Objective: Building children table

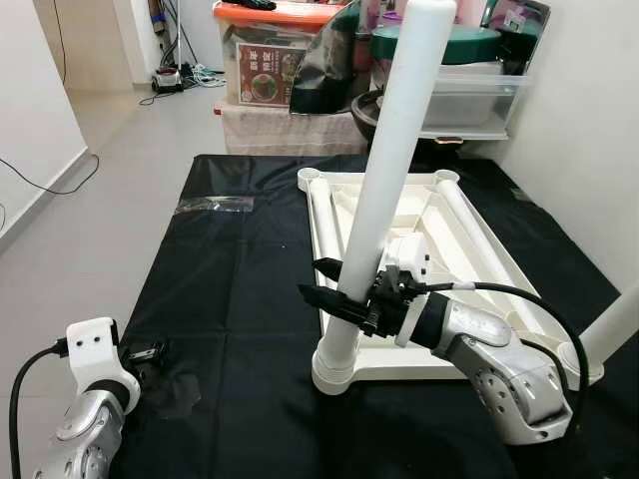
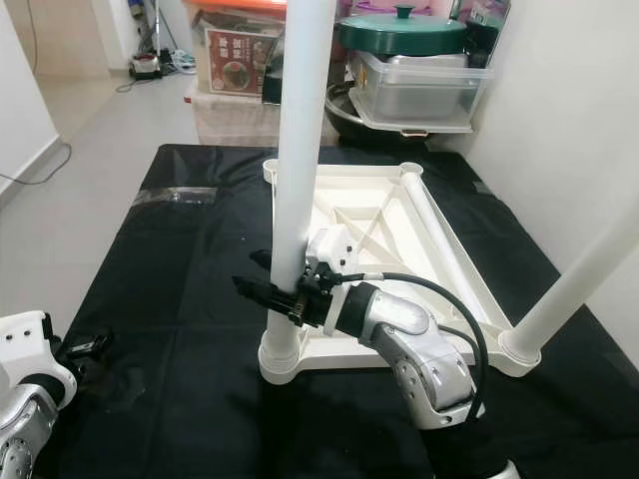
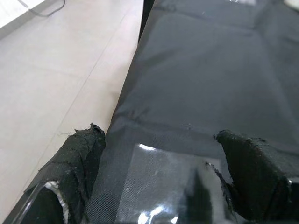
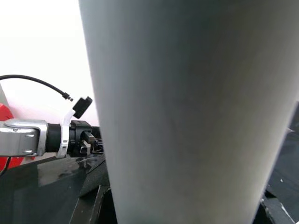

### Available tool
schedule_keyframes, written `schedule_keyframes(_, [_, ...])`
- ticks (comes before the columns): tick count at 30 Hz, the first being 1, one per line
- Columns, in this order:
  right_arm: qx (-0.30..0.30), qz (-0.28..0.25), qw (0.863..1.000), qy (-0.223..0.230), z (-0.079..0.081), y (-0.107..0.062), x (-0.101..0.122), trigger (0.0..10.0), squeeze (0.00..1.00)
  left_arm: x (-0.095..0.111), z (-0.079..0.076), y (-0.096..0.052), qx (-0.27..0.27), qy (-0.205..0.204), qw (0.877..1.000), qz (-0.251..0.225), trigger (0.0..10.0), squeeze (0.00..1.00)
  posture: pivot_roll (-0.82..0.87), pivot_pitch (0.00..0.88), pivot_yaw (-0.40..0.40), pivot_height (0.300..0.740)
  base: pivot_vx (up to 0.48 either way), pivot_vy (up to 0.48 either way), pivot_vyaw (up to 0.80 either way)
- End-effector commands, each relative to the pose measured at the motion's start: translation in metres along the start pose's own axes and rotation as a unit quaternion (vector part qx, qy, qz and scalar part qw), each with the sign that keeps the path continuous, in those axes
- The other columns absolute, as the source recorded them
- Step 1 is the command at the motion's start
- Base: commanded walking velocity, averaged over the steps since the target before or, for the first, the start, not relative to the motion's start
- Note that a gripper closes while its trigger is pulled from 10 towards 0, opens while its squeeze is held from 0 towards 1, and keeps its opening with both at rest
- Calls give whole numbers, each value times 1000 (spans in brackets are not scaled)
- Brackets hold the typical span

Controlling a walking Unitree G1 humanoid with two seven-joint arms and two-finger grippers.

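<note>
Two claws are in my feed, and the right claw [image 1: 334, 284] is the busy one: its black fingers [image 1: 321, 297] are pinched around the lower part of a white table leg [image 1: 384, 190], one finger on each side of the tube, near the centre of the left eye frame. That leg stands nearly upright, leaning slightly toward the upper right of the frame, with its foot seated in the round corner socket [image 1: 335, 371] of the upturned white tabletop [image 1: 469, 249], just below where I am gripping. From the right wrist camera the leg [image 4: 187, 112] is a broad pale column right against the lens. The tabletop lies underside up on a black sheet [image 1: 240, 299] spread over a work table, its ribs showing, in the middle right of the frame. A second white leg [image 2: 584, 274] rises at a slant from the socket at the lower right of the right eye frame. My left claw [image 1: 145, 354] sits low at the lower left, just over the black sheet, fingers [image 3: 77, 158] spread apart with nothing between them, above a scrap of clear plastic [image 3: 163, 186]. Another clear plastic wrapper [image 1: 213, 205] lies on the sheet toward the upper left, well apart from both claws. Storage boxes [image 1: 280, 60] and a lidded pot [image 2: 404, 30] crowd the top of the frame.
</note>
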State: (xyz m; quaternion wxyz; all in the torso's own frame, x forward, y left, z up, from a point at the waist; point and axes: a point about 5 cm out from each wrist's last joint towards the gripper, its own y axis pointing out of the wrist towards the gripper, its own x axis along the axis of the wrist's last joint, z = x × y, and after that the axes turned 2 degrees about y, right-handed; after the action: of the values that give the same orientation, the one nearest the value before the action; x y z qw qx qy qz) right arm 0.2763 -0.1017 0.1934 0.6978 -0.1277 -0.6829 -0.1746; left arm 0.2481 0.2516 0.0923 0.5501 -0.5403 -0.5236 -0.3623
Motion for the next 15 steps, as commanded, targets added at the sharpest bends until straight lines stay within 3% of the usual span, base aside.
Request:
schedule_keyframes(1, [42,32,997,60,12,9,-22,0,0,-1,-1,-2,-4,2,1000,0,10000,0,14,0,-72,740,0,439,0])
schedule_keyframes(10, [22,13,998,63,7,11,-15,0,0,-1,0,-3,-2,5,1000,-1,10000,0,8,0,-69,740,0,460,0])
schedule_keyframes(15, [5,3,998,61,2,12,-9,0,0,-1,-3,-3,-2,11,1000,-2,10000,0,1,0,-67,740,0,0,0])
